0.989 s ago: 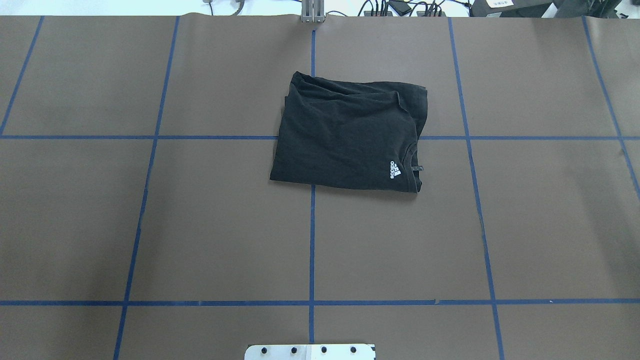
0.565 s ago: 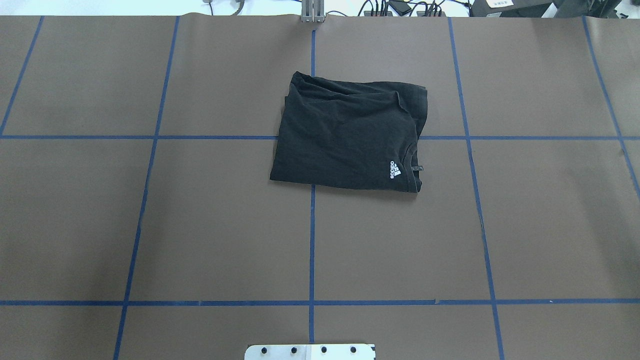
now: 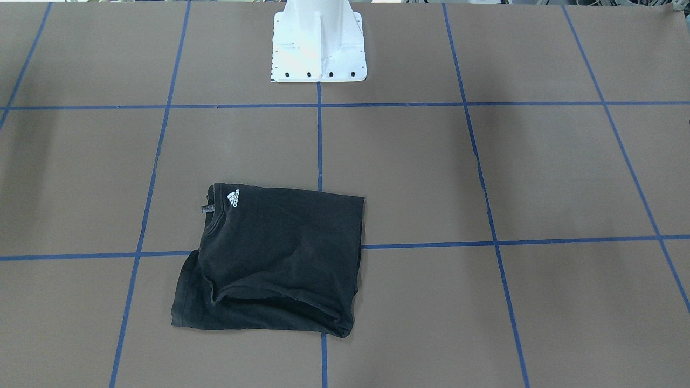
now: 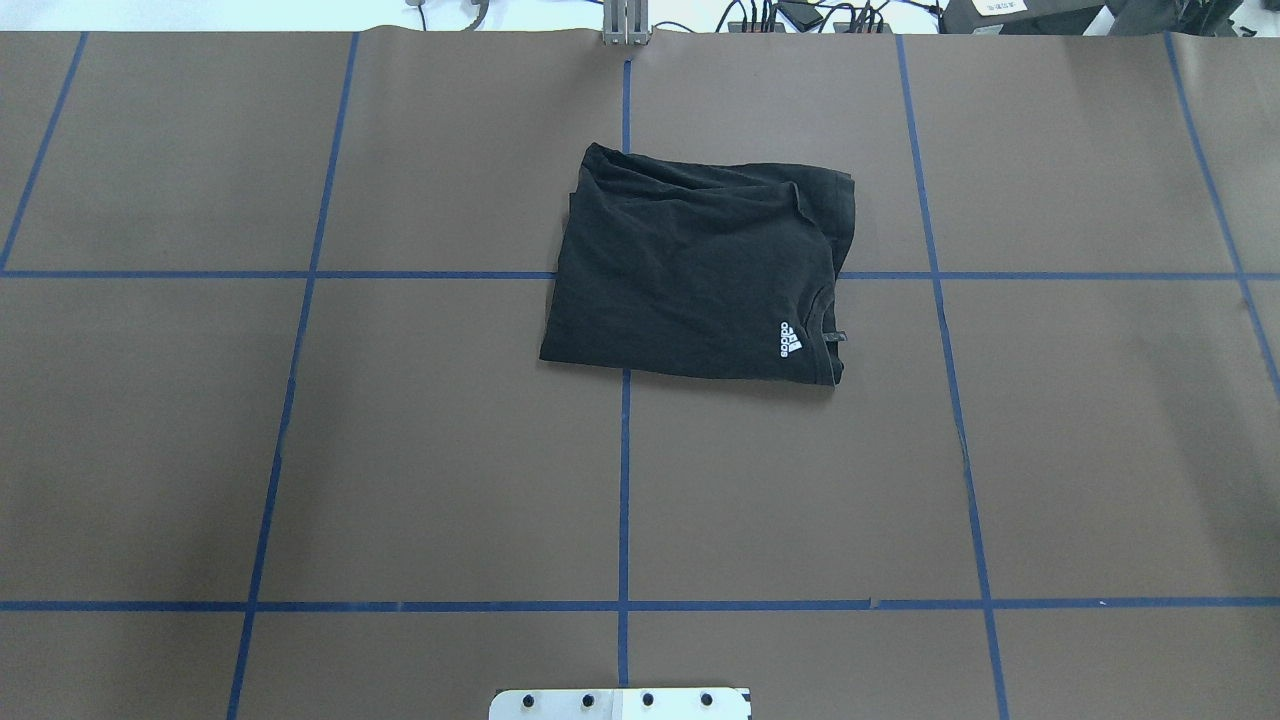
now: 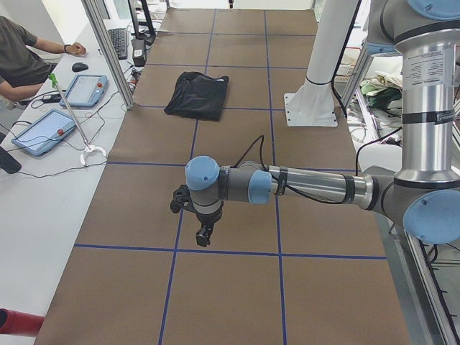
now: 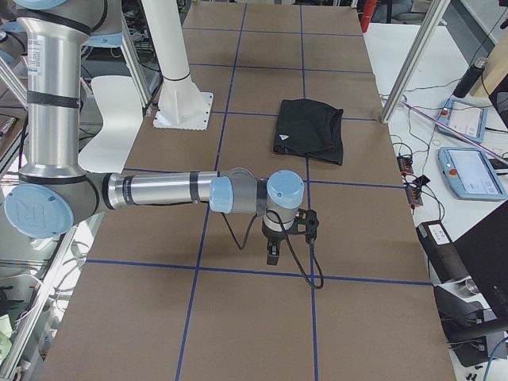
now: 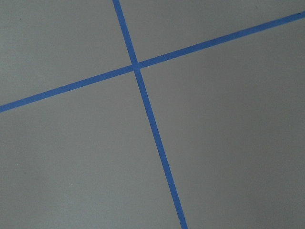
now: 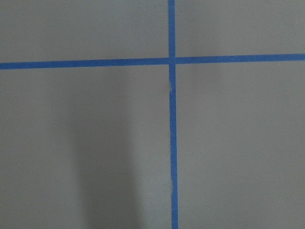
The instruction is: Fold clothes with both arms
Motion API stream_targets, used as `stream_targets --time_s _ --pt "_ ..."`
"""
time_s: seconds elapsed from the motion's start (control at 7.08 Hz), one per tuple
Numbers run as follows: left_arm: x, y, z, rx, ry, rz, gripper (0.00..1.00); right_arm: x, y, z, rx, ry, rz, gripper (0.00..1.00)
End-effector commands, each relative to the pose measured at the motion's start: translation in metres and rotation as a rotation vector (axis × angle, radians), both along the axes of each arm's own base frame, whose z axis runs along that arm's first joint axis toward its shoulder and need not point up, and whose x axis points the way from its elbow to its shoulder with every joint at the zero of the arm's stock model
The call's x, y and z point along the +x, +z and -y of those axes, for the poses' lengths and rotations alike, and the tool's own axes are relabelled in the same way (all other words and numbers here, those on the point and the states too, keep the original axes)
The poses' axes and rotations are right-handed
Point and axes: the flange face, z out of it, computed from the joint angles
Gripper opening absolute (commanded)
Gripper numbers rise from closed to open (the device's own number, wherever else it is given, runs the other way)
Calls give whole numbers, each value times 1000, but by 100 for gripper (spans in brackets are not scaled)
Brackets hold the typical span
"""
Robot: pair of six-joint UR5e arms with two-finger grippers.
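The black T-shirt (image 4: 690, 270) lies folded into a rough rectangle on the brown table, at the middle far from the robot. Its white Adidas logo (image 4: 790, 340) faces up near the collar; the block graphic is hidden. It also shows in the front-facing view (image 3: 275, 258) and in both side views (image 5: 198, 95) (image 6: 309, 129). My left gripper (image 5: 203, 236) hangs above the table far from the shirt, seen only in the exterior left view. My right gripper (image 6: 272, 254) hangs likewise, seen only in the exterior right view. I cannot tell whether either is open or shut. Both wrist views show only table and blue tape.
The white pedestal base (image 3: 318, 48) stands at the robot's side of the table. Blue tape lines (image 4: 624, 480) grid the brown surface. An operator (image 5: 21, 57) sits at a side desk with tablets (image 5: 86, 90). An aluminium post (image 5: 108, 50) stands at the table's edge.
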Motion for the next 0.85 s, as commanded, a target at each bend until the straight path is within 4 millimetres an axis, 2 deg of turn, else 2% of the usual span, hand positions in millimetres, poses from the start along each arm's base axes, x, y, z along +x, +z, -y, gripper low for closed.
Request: stream_targets --time_s 0.0,0.14,0.28,0.42,0.71 --pt "-5 1 -1 -1 -11 3 100 0 -4 3 8 1 -2 100" --pt "-8 3 -2 -5 -17 5 100 -1 -5 4 11 0 -2 100" --pt "-24 17 -5 -30 -49 4 100 0 -4 4 9 0 -2 100" --pt "-31 30 -7 -53 -62 5 100 -1 -2 3 6 -1 -2 100" --pt "-33 32 -7 -61 -69 5 100 -1 -4 2 10 -1 0 100"
